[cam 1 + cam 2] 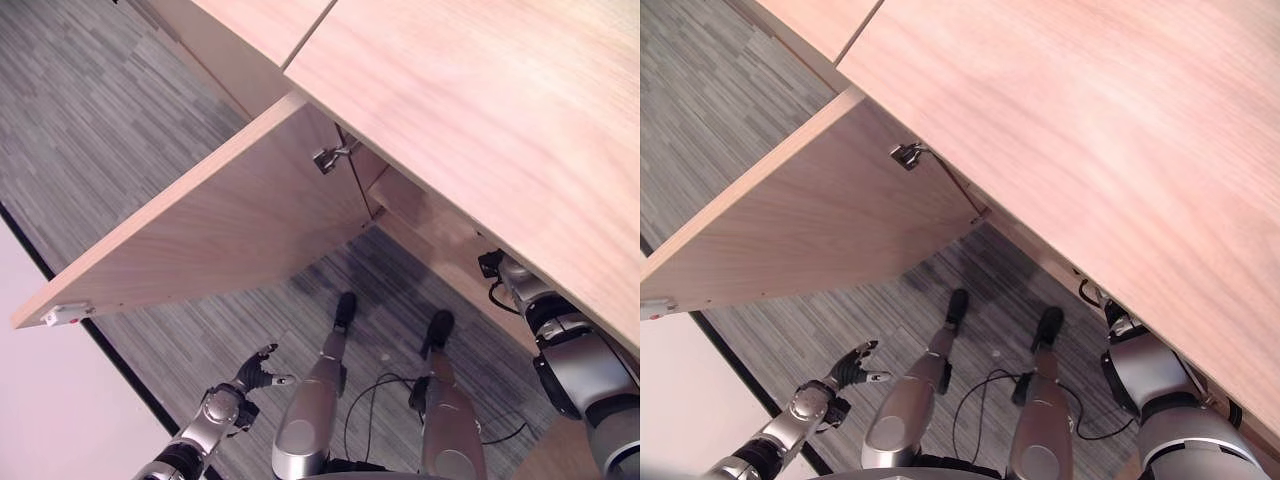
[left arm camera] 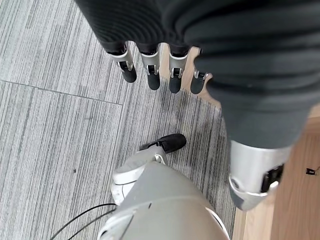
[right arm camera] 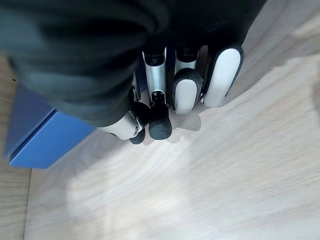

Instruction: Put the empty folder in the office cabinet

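From the left eye view, a pale wood-grain cabinet [image 1: 480, 120] has its flat door [image 1: 220, 230] swung open over grey striped carpet [image 1: 90, 120]; the left hand [image 1: 255, 372] hangs low beside it, fingers loosely spread and holding nothing. The right arm reaches in under the cabinet's top panel, its hand hidden there. The left wrist view shows the silver, dark-tipped fingers [image 2: 152, 75] straight and apart above the carpet. In the right wrist view, the right hand [image 3: 170, 100] has its fingers curled over a smooth wooden shelf [image 3: 225, 190]; the blue folder [image 3: 45, 135], flat and sharp-cornered, lies on that shelf just behind them, though whether they touch it cannot be told.
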Tool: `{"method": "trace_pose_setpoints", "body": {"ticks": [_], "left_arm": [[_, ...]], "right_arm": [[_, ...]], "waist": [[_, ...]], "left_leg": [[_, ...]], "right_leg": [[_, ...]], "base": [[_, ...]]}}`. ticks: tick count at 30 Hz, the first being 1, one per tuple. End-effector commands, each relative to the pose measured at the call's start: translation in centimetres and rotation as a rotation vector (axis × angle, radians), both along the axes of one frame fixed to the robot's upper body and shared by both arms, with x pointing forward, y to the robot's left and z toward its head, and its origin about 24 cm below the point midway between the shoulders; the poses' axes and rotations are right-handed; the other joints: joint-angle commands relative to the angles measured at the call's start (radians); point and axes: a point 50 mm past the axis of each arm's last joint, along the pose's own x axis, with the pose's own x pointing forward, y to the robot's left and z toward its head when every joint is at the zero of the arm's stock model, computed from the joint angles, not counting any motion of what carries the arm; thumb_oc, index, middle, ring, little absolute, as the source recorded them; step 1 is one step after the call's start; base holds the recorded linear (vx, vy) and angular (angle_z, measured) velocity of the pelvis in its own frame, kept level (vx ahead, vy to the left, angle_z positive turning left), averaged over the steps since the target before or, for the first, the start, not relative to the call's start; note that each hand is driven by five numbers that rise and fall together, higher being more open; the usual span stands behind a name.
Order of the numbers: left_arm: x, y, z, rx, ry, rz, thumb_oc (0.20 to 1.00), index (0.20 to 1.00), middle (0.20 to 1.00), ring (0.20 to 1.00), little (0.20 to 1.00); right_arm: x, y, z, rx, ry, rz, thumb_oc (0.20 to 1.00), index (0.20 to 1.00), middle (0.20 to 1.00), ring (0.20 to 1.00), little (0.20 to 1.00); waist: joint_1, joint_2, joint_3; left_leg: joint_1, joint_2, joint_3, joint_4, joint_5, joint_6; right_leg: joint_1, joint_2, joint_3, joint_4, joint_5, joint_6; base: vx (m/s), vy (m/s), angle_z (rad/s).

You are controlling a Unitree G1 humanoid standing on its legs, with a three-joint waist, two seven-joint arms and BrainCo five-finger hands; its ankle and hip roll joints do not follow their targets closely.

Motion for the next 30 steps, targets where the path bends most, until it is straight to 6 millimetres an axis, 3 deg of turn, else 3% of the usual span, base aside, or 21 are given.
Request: {"method": "trace_pose_setpoints", "body": {"ticks": [1,4,11,18,25,28,29,30], "left_arm": [[-0.4,1.1,-0.1,0.037,0.028,-0.026,1.000,1.000,1.000,1.000,1.000],[-0.7,1.3,-0.3,0.043,0.044,-0.029,1.000,1.000,1.000,1.000,1.000],[-1.4,1.6,-0.8,0.060,0.076,-0.022,1.000,1.000,1.000,1.000,1.000],[-1.8,1.7,-1.2,0.068,0.104,-0.018,1.000,1.000,1.000,1.000,1.000],[-2.5,1.8,-1.9,0.068,0.144,0.006,1.000,1.000,1.000,1.000,1.000],[-3.2,2.0,-2.4,0.080,0.180,0.016,1.000,1.000,1.000,1.000,1.000],[-3.7,2.1,-2.6,0.085,0.196,0.021,1.000,1.000,1.000,1.000,1.000],[-3.8,2.1,-2.8,0.086,0.205,0.026,1.000,1.000,1.000,1.000,1.000]], "right_arm": [[-0.6,-6.9,11.6,-0.091,-0.299,-0.253,0.200,0.200,0.200,0.200,0.200],[-0.8,-7.4,12.9,-0.111,-0.321,-0.272,0.200,0.200,0.200,0.200,0.200],[-0.7,-7.4,14.0,-0.072,-0.360,-0.285,0.200,0.200,0.200,0.200,0.200],[-0.5,-7.0,13.7,-0.029,-0.363,-0.282,0.200,0.200,0.200,0.200,0.200],[-0.2,-6.2,10.7,0.074,-0.322,-0.259,0.200,0.200,0.200,0.200,0.200],[-0.1,-4.9,7.3,0.154,-0.259,-0.216,0.200,0.200,0.200,0.200,0.200],[-0.2,-4.6,5.8,0.179,-0.232,-0.209,1.000,1.000,1.000,1.000,1.000],[-0.2,-4.0,4.8,0.207,-0.215,-0.190,1.000,1.000,1.000,1.000,1.000]], "waist": [[0.031,-0.025,-0.025],[0.032,-0.026,-0.037],[0.032,-0.030,-0.055],[0.032,-0.036,-0.074],[0.026,-0.058,-0.108],[0.018,-0.080,-0.136],[0.016,-0.089,-0.145],[0.011,-0.094,-0.151]], "left_leg": [[0.022,-0.017,0.062,0.026,-0.054,0.003],[0.025,-0.018,0.062,0.022,-0.054,0.001],[0.031,-0.018,0.066,0.019,-0.059,0.002],[0.047,-0.021,0.069,0.019,-0.067,0.004],[0.065,-0.024,0.074,0.018,-0.076,0.009],[0.086,-0.026,0.087,0.018,-0.090,0.013],[0.095,-0.026,0.091,0.018,-0.096,0.016],[0.101,-0.027,0.095,0.018,-0.099,0.018]], "right_leg": [[-0.003,-0.076,0.077,0.204,-0.182,0.053],[-0.001,-0.076,0.078,0.201,-0.182,0.053],[0.005,-0.077,0.081,0.194,-0.179,0.056],[0.027,-0.075,0.084,0.183,-0.178,0.058],[0.061,-0.075,0.088,0.138,-0.150,0.066],[0.092,-0.078,0.095,0.104,-0.130,0.074],[0.104,-0.079,0.098,0.093,-0.125,0.076],[0.111,-0.080,0.100,0.090,-0.121,0.078]], "base": [[0.02,-0.008,0.04],[0.02,-0.002,0.04],[0.02,0.002,0.07],[0.02,0.002,0.00],[0.04,0.015,0.02],[0.08,0.031,0.02],[0.09,0.037,-0.04],[0.09,0.049,-0.11]]}}
